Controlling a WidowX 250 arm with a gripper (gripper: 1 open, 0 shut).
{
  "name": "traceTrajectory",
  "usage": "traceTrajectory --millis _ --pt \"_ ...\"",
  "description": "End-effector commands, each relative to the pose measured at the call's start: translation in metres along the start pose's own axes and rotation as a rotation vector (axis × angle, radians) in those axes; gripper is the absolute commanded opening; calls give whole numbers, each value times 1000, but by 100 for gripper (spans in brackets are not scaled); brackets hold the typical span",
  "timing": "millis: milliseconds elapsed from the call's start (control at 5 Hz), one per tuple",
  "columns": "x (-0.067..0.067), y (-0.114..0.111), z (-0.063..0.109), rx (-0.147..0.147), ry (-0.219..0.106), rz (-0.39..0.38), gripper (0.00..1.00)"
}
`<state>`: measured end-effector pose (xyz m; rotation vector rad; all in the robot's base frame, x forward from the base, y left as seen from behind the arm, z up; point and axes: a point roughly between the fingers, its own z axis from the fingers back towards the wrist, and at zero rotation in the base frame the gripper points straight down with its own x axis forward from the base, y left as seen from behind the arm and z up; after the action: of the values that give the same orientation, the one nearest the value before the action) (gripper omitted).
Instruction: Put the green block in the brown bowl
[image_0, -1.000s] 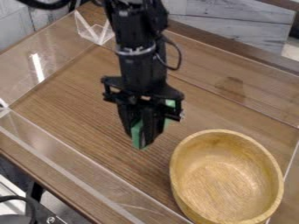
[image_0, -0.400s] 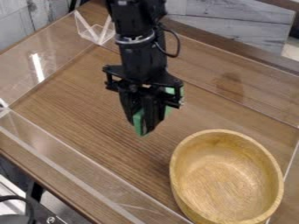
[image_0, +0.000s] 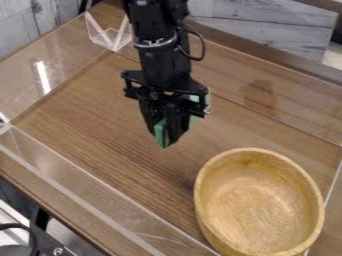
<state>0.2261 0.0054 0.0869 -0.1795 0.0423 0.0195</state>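
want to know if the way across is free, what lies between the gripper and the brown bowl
Only bare wooden tabletop shows between the gripper and the brown bowl in the camera view.

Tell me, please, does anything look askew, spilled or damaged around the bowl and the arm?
Nothing stands out: the brown bowl sits upright on the wooden table, with no spill or damage visible; the hand partly hides the green block.

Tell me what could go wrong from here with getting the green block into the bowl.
The hand holds the green block upright, so it might slip or tip. The bowl sits off to one side, so letting go early would likely drop the block on the table.
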Motion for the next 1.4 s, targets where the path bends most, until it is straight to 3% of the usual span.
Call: traceTrajectory --millis 0,1200 --pt "18 6 11 9 -71 -23 0" --pt "51 34 -8 36 -113 -75 0"
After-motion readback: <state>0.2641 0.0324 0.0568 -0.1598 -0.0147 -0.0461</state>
